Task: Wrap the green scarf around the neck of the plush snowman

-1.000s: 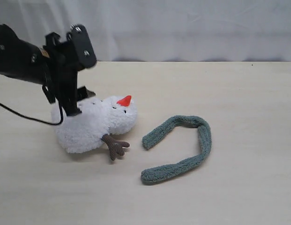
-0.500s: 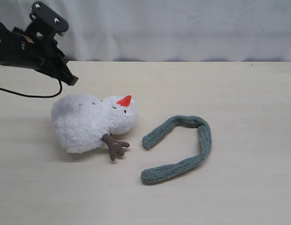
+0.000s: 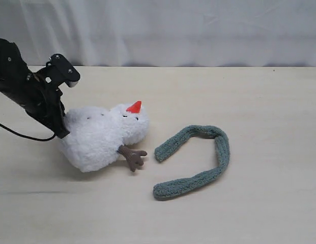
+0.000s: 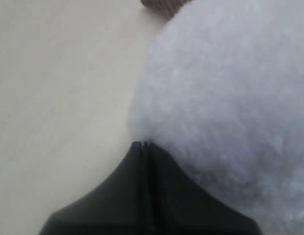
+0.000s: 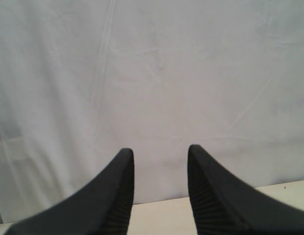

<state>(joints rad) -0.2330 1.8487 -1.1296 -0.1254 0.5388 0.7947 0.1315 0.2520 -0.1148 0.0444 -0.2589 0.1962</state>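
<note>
The plush snowman (image 3: 99,140) lies on its side on the table, head to the right, orange nose (image 3: 134,107) up, one brown twig arm (image 3: 133,156) in front. Its neck (image 3: 118,129) is bare. The green scarf (image 3: 222,150) lies in a loose hook shape to the right, apart from the toy. My left gripper (image 3: 62,133) is shut, with its tip pressed against the left side of the body ball; in the left wrist view the shut left gripper (image 4: 143,145) meets the white fluff of the snowman (image 4: 225,98). My right gripper (image 5: 159,152) is open and empty, facing a white curtain.
The beige table (image 3: 259,96) extends behind and in front of the toy and scarf. A white curtain (image 3: 198,30) hangs along the far edge. A black cable (image 3: 18,132) trails from the left arm across the table's left side.
The left gripper moved down and sideways and closed, ending against the body's left side. The snowman shifted slightly right and its twig arm moved.
</note>
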